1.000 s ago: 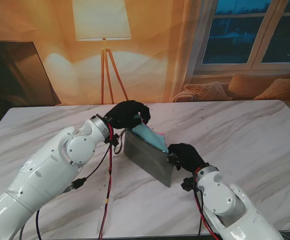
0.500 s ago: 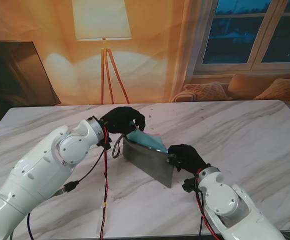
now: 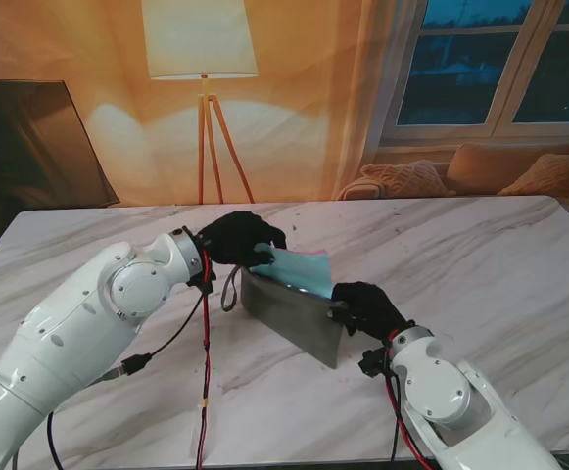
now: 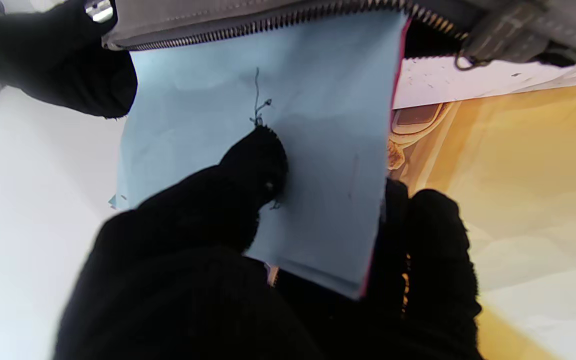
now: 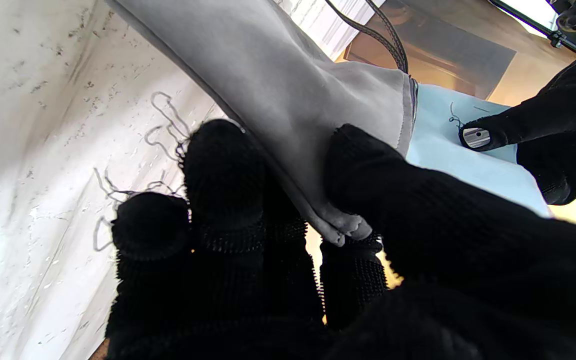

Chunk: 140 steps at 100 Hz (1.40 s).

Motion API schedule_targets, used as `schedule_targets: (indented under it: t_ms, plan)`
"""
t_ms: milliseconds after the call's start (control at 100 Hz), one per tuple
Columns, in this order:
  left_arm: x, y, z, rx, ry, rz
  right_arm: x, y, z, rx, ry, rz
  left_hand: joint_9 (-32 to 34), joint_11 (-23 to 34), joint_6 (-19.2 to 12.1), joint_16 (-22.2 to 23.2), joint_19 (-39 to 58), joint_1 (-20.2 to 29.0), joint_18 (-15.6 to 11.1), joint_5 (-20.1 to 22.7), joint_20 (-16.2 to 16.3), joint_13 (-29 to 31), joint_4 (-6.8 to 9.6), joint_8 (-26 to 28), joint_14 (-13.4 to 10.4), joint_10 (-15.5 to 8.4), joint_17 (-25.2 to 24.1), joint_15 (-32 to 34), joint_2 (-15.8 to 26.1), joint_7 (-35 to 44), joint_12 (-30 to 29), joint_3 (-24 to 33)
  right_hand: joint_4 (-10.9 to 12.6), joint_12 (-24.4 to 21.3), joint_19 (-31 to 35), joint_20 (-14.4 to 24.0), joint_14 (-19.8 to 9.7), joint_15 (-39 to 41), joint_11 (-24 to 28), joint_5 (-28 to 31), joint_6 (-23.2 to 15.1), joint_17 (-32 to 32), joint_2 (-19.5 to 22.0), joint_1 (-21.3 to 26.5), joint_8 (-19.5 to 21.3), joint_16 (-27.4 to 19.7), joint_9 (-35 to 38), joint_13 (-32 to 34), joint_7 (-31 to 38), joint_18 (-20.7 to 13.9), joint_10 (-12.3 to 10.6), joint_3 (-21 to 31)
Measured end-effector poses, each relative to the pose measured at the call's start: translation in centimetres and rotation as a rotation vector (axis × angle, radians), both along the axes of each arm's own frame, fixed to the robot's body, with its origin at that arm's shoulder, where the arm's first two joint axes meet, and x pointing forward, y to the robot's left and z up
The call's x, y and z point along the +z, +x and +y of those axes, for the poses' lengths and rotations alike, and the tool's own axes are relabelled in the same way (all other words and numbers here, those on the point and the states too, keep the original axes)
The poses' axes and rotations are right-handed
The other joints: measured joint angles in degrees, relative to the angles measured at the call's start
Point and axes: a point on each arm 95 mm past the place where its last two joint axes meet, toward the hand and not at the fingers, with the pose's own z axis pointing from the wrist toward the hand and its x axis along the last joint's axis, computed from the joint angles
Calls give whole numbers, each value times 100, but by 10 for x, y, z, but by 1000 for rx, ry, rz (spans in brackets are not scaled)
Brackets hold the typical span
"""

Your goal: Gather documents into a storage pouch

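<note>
The grey pouch [image 3: 292,315] stands on edge mid-worktop [image 3: 499,255], its zipped mouth open upward. The right hand [image 3: 365,305] has its fingers [image 5: 363,165] pinching the pouch's right end. The left hand [image 3: 240,237], at the far left end, pinches blue papers [image 3: 299,268] between thumb [image 4: 248,170] and fingers; the sheets' lower edge sits inside the mouth, the rest sticking out

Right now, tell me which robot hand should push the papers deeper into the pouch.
Left. The left robot hand already pinches the light blue paper sheets at the zipper mouth; the right robot hand is holding the grey fabric pouch.
</note>
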Motion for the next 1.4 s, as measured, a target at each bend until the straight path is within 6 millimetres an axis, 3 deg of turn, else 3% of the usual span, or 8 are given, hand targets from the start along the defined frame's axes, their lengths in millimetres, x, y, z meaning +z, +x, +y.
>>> schedule_targets:
  t_ms: [230,440,740,830,950,1070,1340,1400]
  plan:
    - [3,1,3,-34,90,-68,1,0,-1,9,-1,4,-5,766,-149,575,-3,-214,1,-11,472,0,410,584,2,63,-209,621,-166,162,340,148,-10,-63,-87,0,1,-134,53,-286,-60,-245,-315,-1074,-43,0,-292,-272,87,1,-4,285]
    - [8,2,7,-21,101,-143,3,0,-2,12,-10,-5,8,1163,-226,624,36,-505,1,-5,684,137,562,733,-15,63,-81,968,-362,278,342,568,6,-269,-221,1,9,-286,96,-357,-135,-366,-322,-1607,285,0,-516,-361,-572,7,-16,415]
    - [7,2,10,-6,126,-88,3,0,-5,23,-85,-25,102,1241,-226,622,98,-577,1,-4,743,347,623,737,-44,51,83,1059,-497,376,342,778,7,-345,-229,12,9,-292,37,-359,-135,-375,-541,-1563,463,2,-586,-363,-799,11,-65,644]
    - [5,2,7,-15,129,-78,3,1,-6,28,-116,-35,103,1244,-224,619,112,-577,1,-4,748,348,624,746,-44,51,88,1097,-497,434,342,820,8,-180,-229,13,2,-292,39,-367,-138,-335,-610,-1235,505,3,-586,-363,-771,11,-119,659]
    - [5,4,3,-29,136,-67,4,1,-6,11,-116,-55,103,1249,-224,617,121,-577,1,-4,750,355,624,782,-45,51,106,1115,-499,448,342,840,-1,-46,-227,13,-67,-272,21,-332,-193,-88,-682,-711,150,6,-281,-243,-30,8,-109,692]
    - [5,4,0,-44,145,-42,4,1,-5,-18,-105,-76,160,1314,-224,606,172,-577,1,-4,754,419,624,782,-51,47,176,1197,-515,467,342,845,-81,-5,-216,14,-67,-217,8,-178,-175,135,-739,-380,84,6,-57,-138,299,7,-97,692]
    - [5,3,-3,-75,172,-60,4,3,-2,-25,-99,-84,404,1469,-201,462,311,-665,27,5,815,721,628,429,-96,-16,481,1420,-647,713,342,1157,-96,12,-93,14,-129,100,26,-31,-83,643,-771,-96,21,82,130,245,433,-9,-66,682]
    - [7,2,-3,-77,170,-63,5,4,-2,-25,-95,-84,419,1504,-165,438,329,-720,29,8,815,775,719,395,-108,-25,545,1439,-704,730,337,1220,-97,12,-83,14,-164,230,32,-25,-40,737,-771,-47,17,145,186,367,484,-12,-39,680]
